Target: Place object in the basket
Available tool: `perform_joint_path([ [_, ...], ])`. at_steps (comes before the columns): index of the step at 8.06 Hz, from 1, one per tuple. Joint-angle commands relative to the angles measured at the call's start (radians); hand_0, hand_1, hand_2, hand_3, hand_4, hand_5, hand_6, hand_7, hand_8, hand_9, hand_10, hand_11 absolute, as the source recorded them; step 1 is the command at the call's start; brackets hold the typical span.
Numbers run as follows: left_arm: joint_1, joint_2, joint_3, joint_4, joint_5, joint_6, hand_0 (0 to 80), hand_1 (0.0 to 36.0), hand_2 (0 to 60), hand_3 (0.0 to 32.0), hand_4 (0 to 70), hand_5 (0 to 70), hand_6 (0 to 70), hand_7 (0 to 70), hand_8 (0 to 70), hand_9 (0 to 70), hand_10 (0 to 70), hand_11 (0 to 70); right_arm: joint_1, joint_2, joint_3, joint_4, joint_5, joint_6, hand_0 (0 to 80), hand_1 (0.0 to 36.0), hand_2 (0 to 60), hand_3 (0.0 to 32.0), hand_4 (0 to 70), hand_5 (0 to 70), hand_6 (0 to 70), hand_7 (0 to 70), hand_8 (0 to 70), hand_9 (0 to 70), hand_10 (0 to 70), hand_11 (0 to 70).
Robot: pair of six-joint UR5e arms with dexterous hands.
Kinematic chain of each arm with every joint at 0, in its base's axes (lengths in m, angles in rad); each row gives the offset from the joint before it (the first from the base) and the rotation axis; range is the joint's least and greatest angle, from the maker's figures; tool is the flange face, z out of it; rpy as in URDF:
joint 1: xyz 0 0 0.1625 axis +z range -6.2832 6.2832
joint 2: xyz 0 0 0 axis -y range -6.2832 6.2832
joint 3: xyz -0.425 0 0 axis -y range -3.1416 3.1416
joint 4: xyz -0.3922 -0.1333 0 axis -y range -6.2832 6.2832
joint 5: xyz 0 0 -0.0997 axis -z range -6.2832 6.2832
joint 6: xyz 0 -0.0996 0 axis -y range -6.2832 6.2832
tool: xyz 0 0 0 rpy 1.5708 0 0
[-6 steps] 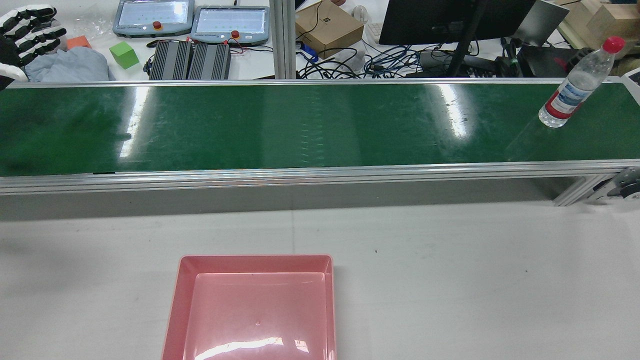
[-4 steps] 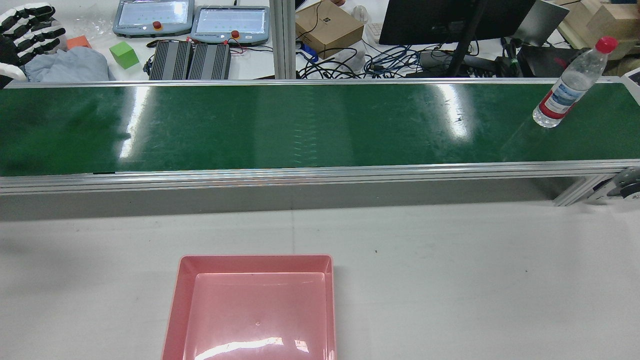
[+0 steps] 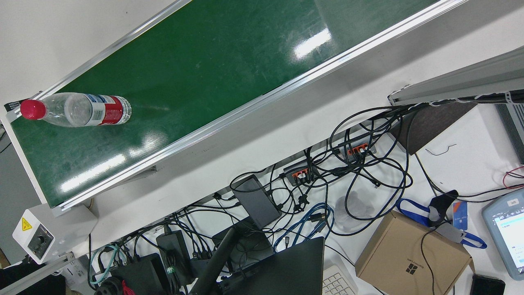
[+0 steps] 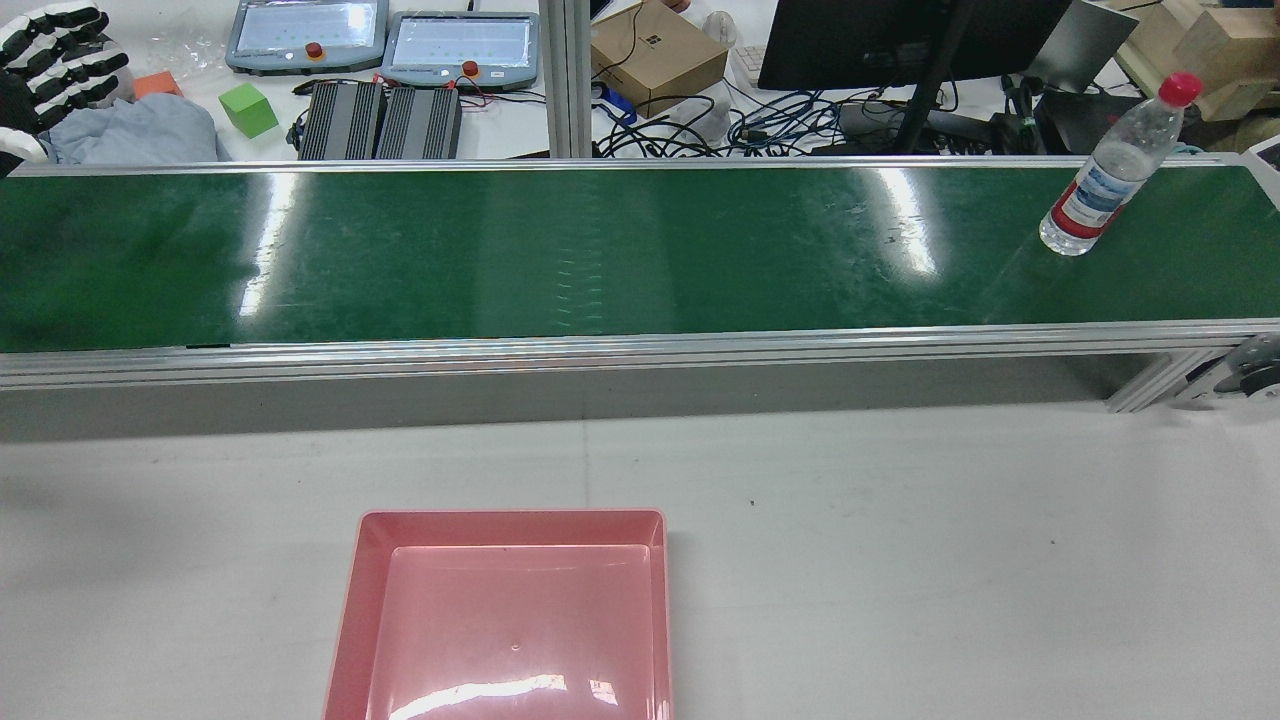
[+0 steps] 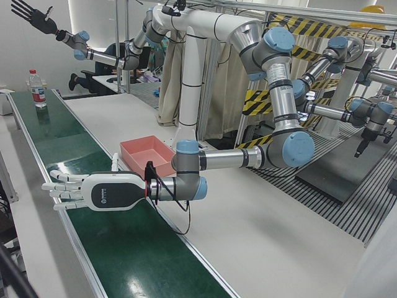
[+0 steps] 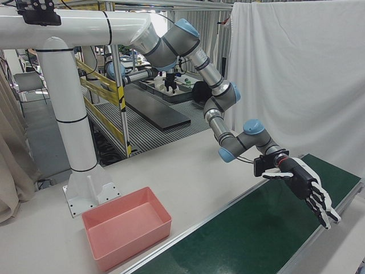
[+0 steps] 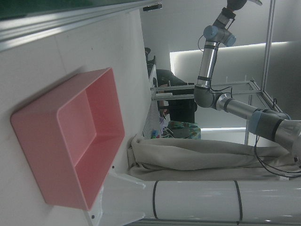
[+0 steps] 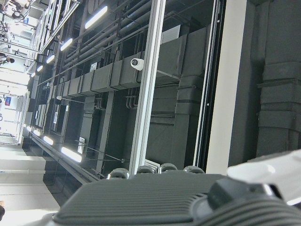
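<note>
A clear water bottle with a red cap and a red label stands upright near the right end of the green conveyor belt. It also shows in the front view and the left-front view. The pink basket sits empty on the white table, in front of the belt. My left hand is open with its fingers spread and hovers over the belt's far left end, far from the bottle. My right hand is open and raised high above the bottle's end.
Beyond the belt is a cluttered desk with teach pendants, a green cube, a cardboard box, cables and a monitor. The aluminium rail runs along the belt's front edge.
The bottle has moved left along the belt, away from its right end. My left hand has stayed almost still at the far left.
</note>
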Motion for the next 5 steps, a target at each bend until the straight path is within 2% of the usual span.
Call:
perform_joint_path([
  [1, -0.004, 0.0, -0.013, 0.0, 0.001, -0.002, 58.3, 8.9, 0.0, 7.8, 2.8, 22.8, 5.5, 3.9, 10.3, 11.2, 3.2, 6.4, 0.0, 0.0, 0.0, 0.0, 0.0, 0.0, 0.0, 0.0, 0.0, 0.0, 0.0, 0.0, 0.0, 0.0, 0.0, 0.0, 0.0, 0.0],
  [4, -0.022, 0.003, -0.042, 0.0, 0.0, -0.021, 58.1, 8.9, 0.0, 7.8, 2.5, 23.1, 5.3, 4.0, 10.6, 11.5, 3.1, 6.1, -0.001, 0.0, 0.0, 0.0, 0.0, 0.0, 0.0, 0.0, 0.0, 0.0, 0.0, 0.0, 0.0, 0.0, 0.0, 0.0, 0.0, 0.0],
  [5, -0.022, 0.004, -0.042, 0.0, 0.0, -0.021, 58.1, 8.9, 0.0, 7.0, 5.9, 23.5, 6.5, 4.7, 12.7, 12.6, 3.6, 6.7, 0.0, 0.0, 0.0, 0.0, 0.0, 0.0, 0.0, 0.0, 0.0, 0.0, 0.0, 0.0, 0.0, 0.0, 0.0, 0.0, 0.0, 0.0],
])
